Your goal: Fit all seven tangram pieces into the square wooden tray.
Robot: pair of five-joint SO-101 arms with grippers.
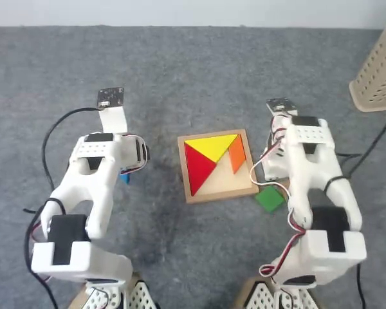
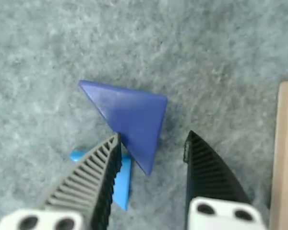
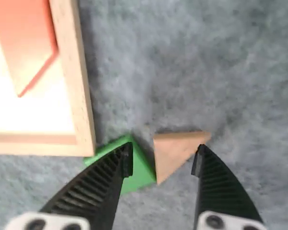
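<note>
three pieces (image 1: 201,168) lie in the square wooden tray (image 1: 230,185). my left end effector (image 2: 152,139) gapes over a dark blue triangle (image 2: 129,112), my right end effector (image 3: 163,147), open too, astride a tan wooden triangle (image 3: 175,146), tips wristward.

light was even and fairly bright, coming from overhead; soft, short shadows hugged the wooden tray (image 1: 222,194) and the dark blue triangle (image 2: 129,115).

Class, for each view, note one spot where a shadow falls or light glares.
High view: a soft shadow darkens the carpet beside the tray. Left wrist view: the dark blue triangle shades the carpet along one edge. Right wrist view: the tray's floor glares pale.
</note>
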